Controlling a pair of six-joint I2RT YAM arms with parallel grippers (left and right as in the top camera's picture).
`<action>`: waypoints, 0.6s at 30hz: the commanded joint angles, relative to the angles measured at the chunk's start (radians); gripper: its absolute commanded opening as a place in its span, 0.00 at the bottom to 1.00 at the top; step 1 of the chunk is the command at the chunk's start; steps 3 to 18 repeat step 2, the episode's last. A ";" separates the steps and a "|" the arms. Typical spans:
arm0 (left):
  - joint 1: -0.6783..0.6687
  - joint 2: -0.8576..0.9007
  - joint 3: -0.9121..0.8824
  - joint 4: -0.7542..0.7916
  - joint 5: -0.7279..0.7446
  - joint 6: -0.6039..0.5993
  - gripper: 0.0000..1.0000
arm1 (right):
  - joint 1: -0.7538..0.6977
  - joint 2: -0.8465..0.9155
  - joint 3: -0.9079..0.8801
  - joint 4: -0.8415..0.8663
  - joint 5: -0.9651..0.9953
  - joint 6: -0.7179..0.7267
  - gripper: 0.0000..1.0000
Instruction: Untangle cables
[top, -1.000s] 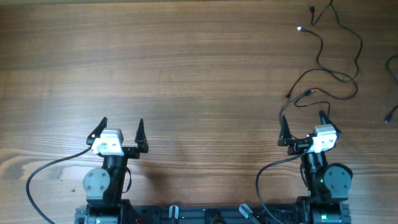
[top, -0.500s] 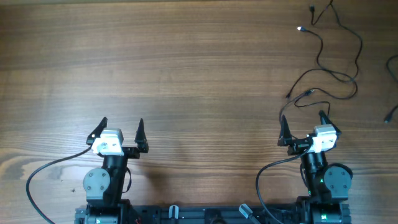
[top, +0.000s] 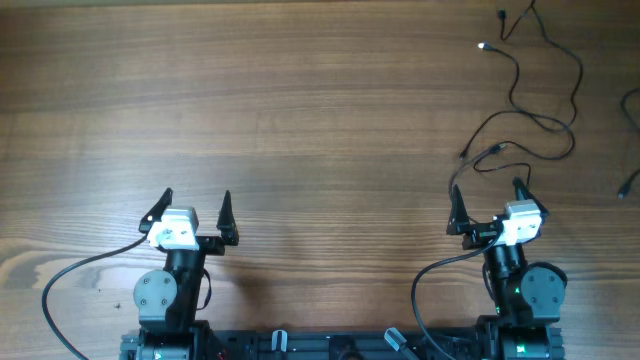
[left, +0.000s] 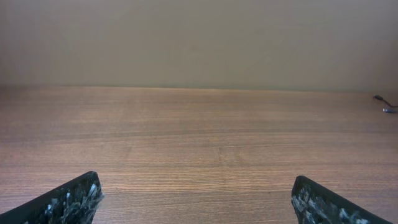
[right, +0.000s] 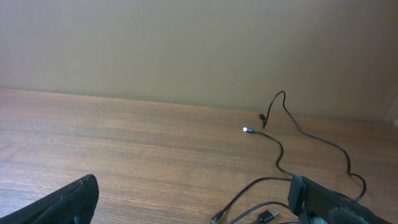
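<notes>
Cables: we see thin black cords (top: 548, 120) lying as loose, winding strands on the far right part of the tabletop (top: 300, 100); the right wrist view shows them ahead and to the right (right: 280, 152).
Long axis: the main strand runs roughly from the far edge toward the near side, bending several times along the way.
Ends: a silvery tip (top: 482, 46) at the far end points left; two dark plug ends (top: 495, 150) lie side by side on bare wood just ahead of the right pincer, one pointing left and toward it, the other right and away from it.
Edge strand: we make out another short piece of cord (top: 627, 185) at the right border, cut off by the frame.
Right pincer (top: 486, 186): fingers spread apart, holding nothing, close to the near plug ends but not touching them.
Left pincer (top: 196, 195): fingers spread apart, holding nothing, over bare wood well apart from the cords.
Surroundings: thick black wires (top: 75, 270) curve from the arm bases at the near edge; a plain beige wall (left: 199, 37) stands behind the tabletop.
</notes>
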 joint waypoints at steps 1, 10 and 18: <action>0.008 -0.011 -0.008 0.000 0.015 0.023 1.00 | -0.003 -0.016 -0.001 0.002 -0.001 -0.014 1.00; 0.008 -0.011 -0.008 0.000 0.015 0.023 1.00 | -0.003 -0.016 -0.001 0.002 -0.001 -0.014 1.00; 0.008 -0.011 -0.008 0.000 0.015 0.023 1.00 | -0.003 -0.016 -0.001 0.002 -0.001 -0.014 1.00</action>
